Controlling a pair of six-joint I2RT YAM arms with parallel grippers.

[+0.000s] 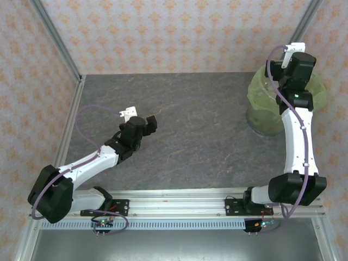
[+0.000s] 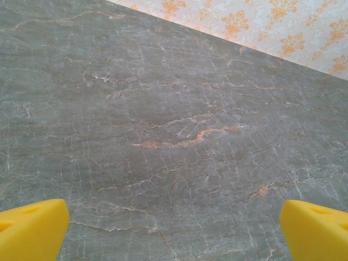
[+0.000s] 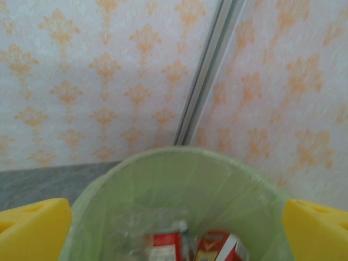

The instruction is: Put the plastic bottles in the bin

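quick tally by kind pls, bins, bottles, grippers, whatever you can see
bin: 1
plastic bottles in the bin: at least 2 with red-white labels, too blurred to count more
grippers: 2, left gripper and right gripper, both open
total: at least 5

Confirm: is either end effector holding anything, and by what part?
Nothing held. Left end effector is open over the table; right end effector is open above the bin, bottles lying inside it.
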